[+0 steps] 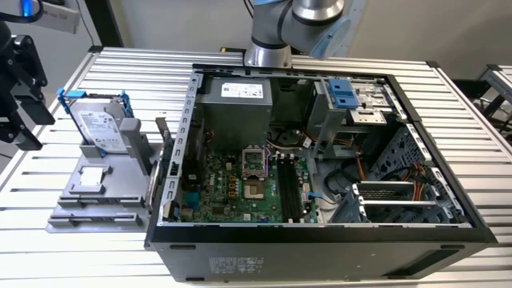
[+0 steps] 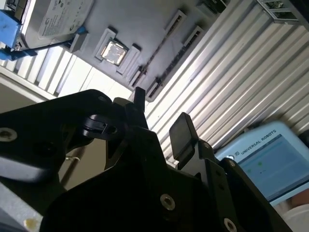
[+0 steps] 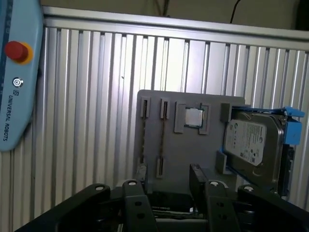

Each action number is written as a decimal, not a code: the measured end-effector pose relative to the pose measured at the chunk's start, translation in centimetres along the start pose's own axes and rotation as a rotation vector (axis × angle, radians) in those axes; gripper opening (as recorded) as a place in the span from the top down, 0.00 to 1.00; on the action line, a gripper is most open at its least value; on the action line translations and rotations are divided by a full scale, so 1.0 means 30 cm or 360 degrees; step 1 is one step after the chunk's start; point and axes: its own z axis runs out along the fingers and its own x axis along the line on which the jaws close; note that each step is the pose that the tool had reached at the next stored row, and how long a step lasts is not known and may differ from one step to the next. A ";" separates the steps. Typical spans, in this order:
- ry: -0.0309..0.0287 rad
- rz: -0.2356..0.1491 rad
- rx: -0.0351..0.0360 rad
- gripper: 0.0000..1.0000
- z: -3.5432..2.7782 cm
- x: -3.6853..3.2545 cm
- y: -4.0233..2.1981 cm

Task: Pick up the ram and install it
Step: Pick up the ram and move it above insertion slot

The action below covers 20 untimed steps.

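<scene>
On the ribbed metal table (image 1: 96,66) sits a big open computer case (image 1: 320,258). Long black slots (image 1: 289,192) lie on its green board. Just beside the case, on the exterior view's left, is a gray tray (image 1: 116,189). A silver hard drive (image 1: 100,123) in a blue frame stands at the tray's far end.

The gripper (image 3: 166,191) hangs close by the tray and looks down on it. Its fingers are apart and nothing is between them.

The ram (image 3: 162,137) sits in the tray, well apart from the case. It stands on its thin edge. Its long side runs the same way as the table's ribs.

So I think the picking-up step is not done yet. That grab calls for one finger on each flat side of the thin stick.
</scene>
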 end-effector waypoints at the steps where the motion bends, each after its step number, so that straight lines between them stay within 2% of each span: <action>1: -0.00014 0.0000 0.0000 0.00 0.006 0.000 0.000; 2: -0.00043 0.0000 0.0001 0.00 0.011 0.001 -0.001; 5: -0.00250 0.0000 0.0003 0.00 0.024 0.001 -0.001; 7: -0.00299 0.0000 0.0003 0.00 0.036 0.002 -0.001; 9: -0.00266 0.0000 0.0003 0.00 0.047 0.002 -0.002; 13: -0.00094 0.0000 0.0002 0.00 0.064 0.003 -0.004; 20: -0.00076 0.0003 0.0002 0.00 0.101 0.007 -0.006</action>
